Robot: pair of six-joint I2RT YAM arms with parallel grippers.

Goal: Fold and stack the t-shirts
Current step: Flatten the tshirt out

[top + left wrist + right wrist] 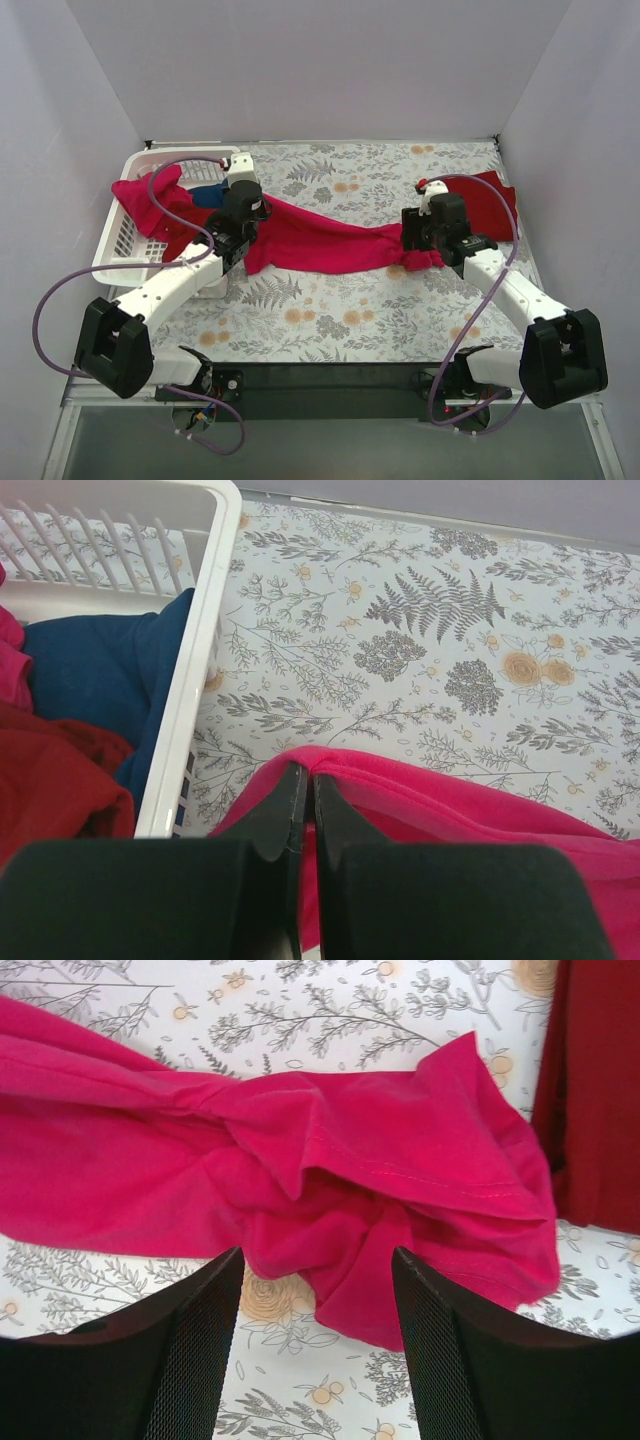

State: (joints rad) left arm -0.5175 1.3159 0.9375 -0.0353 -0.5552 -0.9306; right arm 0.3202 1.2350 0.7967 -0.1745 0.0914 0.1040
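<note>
A bright pink-red t-shirt (320,240) lies stretched in a long band across the table between my two grippers. My left gripper (243,243) is shut on its left edge beside the basket; in the left wrist view the jaws (305,777) pinch the pink hem (450,800). My right gripper (426,250) is open just above the shirt's bunched right end (330,1170), its fingers (200,1340) either side of the cloth's near tip and not touching it. A dark maroon t-shirt (490,205) lies flat at the back right (595,1090). A blue t-shirt (90,670) lies in the basket.
The white lattice basket (125,240) stands at the left edge, its rim (200,660) close to my left fingers. A red shirt (150,205) hangs over its back corner and dark red cloth (50,780) lies inside. Grey walls close in the table.
</note>
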